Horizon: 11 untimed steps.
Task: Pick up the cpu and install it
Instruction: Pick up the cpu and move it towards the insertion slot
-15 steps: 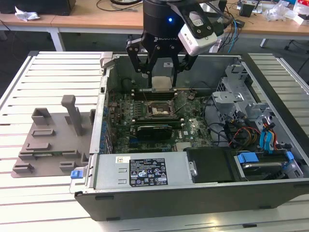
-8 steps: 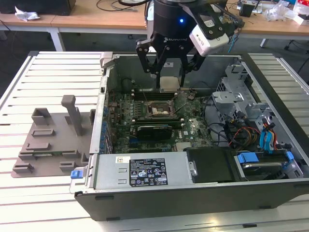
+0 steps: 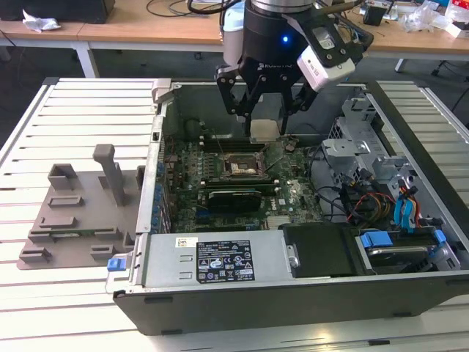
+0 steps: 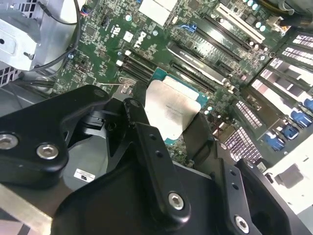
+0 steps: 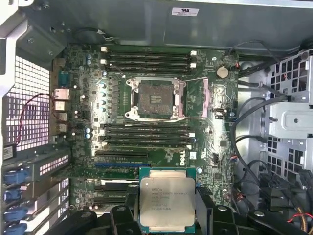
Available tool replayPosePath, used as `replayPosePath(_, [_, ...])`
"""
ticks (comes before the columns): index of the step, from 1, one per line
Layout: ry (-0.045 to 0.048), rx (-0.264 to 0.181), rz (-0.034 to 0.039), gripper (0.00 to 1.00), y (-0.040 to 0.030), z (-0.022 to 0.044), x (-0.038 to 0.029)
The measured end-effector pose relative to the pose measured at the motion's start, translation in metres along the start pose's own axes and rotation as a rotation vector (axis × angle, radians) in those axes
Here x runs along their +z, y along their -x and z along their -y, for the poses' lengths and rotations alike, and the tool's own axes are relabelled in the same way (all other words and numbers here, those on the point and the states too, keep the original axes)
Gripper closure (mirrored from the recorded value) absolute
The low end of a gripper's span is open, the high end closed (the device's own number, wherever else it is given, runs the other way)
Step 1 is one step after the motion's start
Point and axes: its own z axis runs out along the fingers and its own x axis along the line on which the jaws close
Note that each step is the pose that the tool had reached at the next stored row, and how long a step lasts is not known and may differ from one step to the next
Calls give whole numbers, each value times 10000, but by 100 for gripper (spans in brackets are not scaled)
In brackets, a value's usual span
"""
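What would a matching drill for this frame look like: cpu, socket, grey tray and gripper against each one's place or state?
Things:
1. cpu
2. socket
3. grey tray
4. gripper

Place or state:
A. outside the case, at the exterior view's left
B. shut on the cpu
C. gripped above the motherboard, not seated
D. open and empty

Pairs: 1-C, 2-D, 3-A, 4-B
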Motion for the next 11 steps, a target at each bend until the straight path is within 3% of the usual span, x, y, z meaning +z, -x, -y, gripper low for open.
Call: replayPosePath(11, [-2, 2, 0, 45, 6, -51, 95])
